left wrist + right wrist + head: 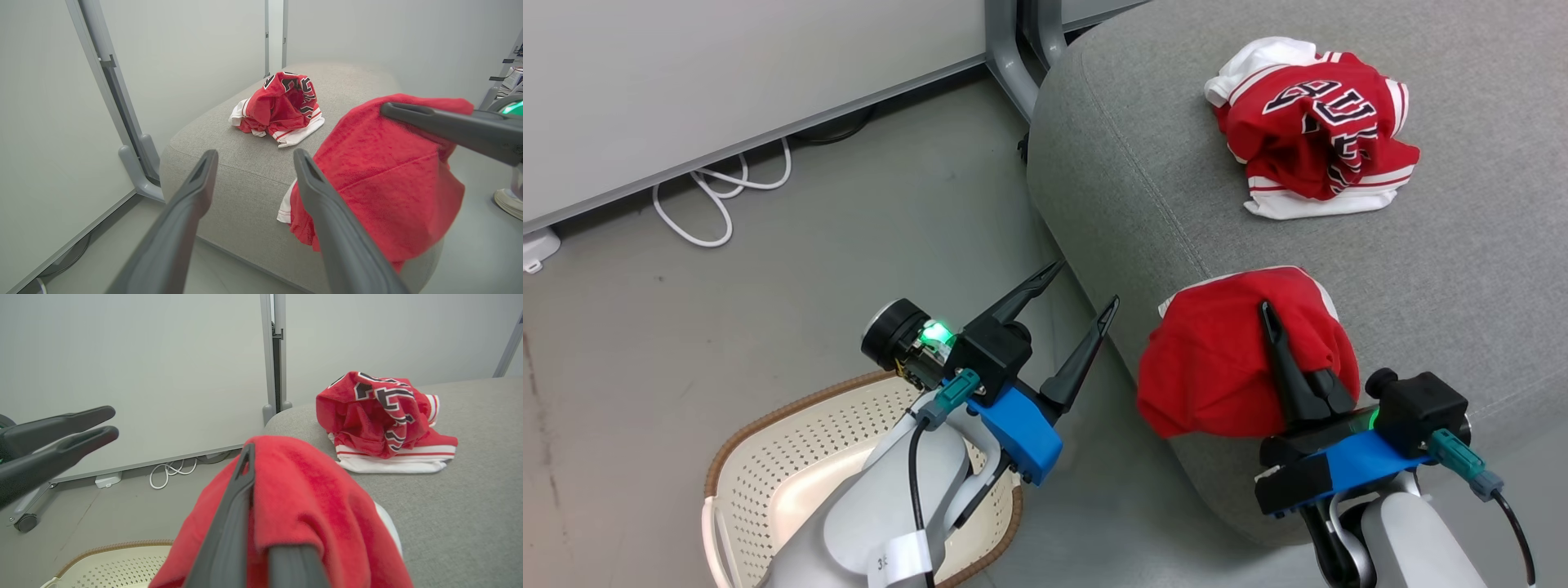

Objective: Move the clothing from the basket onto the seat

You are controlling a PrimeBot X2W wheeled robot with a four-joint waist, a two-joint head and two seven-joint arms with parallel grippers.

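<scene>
Since the right jaws clamp the red piece over the seat edge below them, releasing risks slippage; left jaws gape.

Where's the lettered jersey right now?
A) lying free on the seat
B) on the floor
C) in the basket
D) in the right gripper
A: the lettered jersey lies crumpled on the seat, ungripped; the right gripper is shut on the plain red piece instead.
</scene>
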